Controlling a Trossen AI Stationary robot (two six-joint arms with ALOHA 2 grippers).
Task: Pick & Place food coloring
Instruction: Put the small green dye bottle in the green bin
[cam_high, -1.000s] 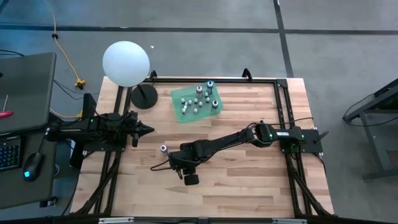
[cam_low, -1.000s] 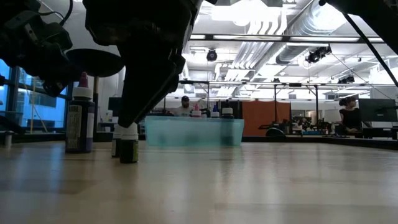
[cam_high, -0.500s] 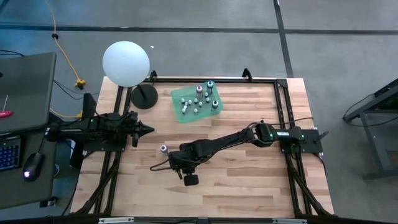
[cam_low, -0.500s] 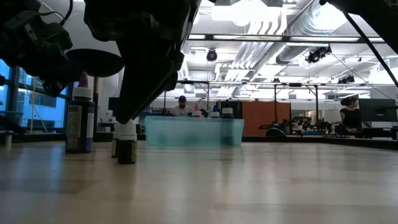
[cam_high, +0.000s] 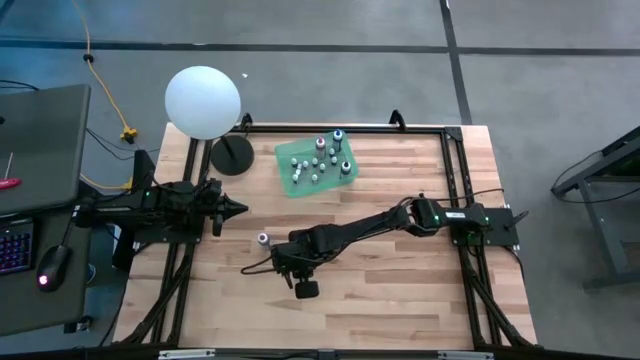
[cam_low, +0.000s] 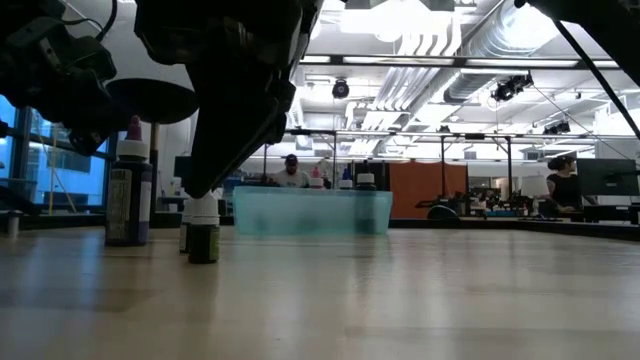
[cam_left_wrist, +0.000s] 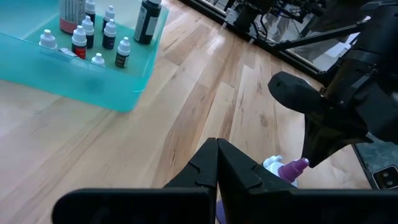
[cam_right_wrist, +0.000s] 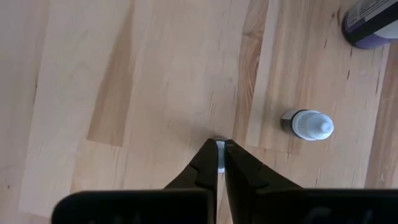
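- Reaching across the wooden table (cam_high: 400, 290), the right arm holds the right gripper (cam_right_wrist: 220, 155) straight down over a small white-capped food coloring bottle (cam_low: 203, 232) near the table's middle.
- Its two dark fingers (cam_right_wrist: 205, 163) are pinched together on the bottle's white cap, only a sliver of which shows between the tips.
- That bottle stands upright on the wood, its dark body below the gripper.
- A second small white-capped bottle (cam_right_wrist: 306, 124) stands just beside it, untouched.
- A larger purple bottle (cam_low: 128, 192) stands near these two, also on bare wood.
- About a dozen more tiny bottles sit in a teal tray (cam_high: 292, 178) toward the table's far edge, well apart.
- The left gripper (cam_left_wrist: 217, 163) waits at the table's left side, fingers closed together, holding nothing.
- A white globe lamp (cam_high: 203, 101) stands at the far left corner.
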